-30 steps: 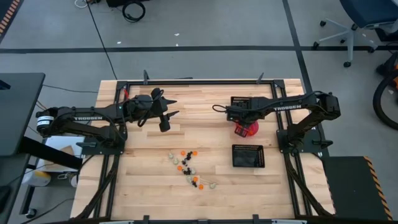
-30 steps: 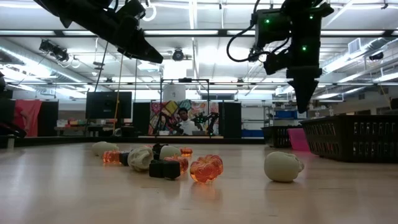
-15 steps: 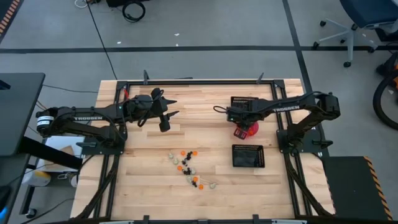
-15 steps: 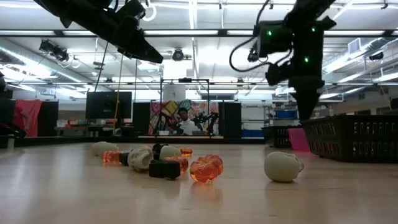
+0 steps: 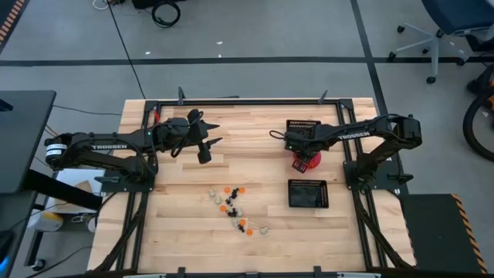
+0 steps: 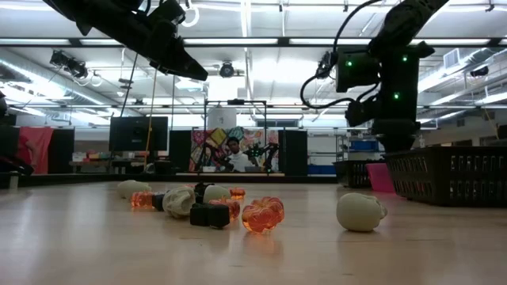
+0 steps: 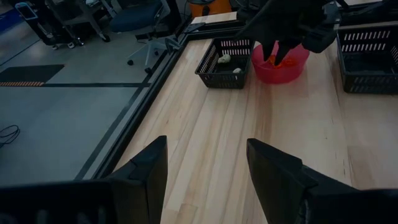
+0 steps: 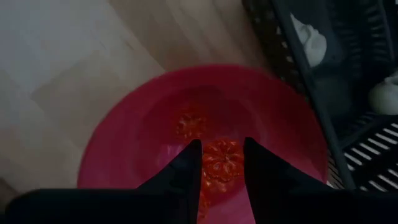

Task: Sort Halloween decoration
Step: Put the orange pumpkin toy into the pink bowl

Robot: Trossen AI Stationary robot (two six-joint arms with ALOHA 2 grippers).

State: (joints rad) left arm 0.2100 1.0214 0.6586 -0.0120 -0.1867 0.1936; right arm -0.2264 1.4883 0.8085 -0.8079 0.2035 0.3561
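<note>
**High view:** The right claw [image 5: 298,153] hangs over the pink-red bowl [image 5: 310,163], with one black mesh tray [image 5: 307,124] just beyond it and a second tray [image 5: 309,194] on the near side. The left claw [image 5: 218,132], fingers spread, hovers well apart from it; loose Halloween trinkets [image 5: 235,208] lie scattered on the counter [image 5: 185,232] between and in front of both claws.

**Low view:** The right claw [image 6: 394,134] dips behind a tray [image 6: 451,174]; orange, black and cream trinkets [image 6: 214,204] sit well off to its side.

**Left wrist view:** The left claw [image 7: 205,146] is empty, its fingers wide; far ahead stand the bowl [image 7: 295,65] and a tray [image 7: 214,74] holding cream pieces.

**Right wrist view:** The right claw [image 8: 222,152] appears to pinch an orange pumpkin trinket [image 8: 222,160] directly above the bowl [image 8: 124,137], where another orange piece [image 8: 189,126] lies. Cream pieces [image 8: 311,40] rest in the tray beside it.
</note>
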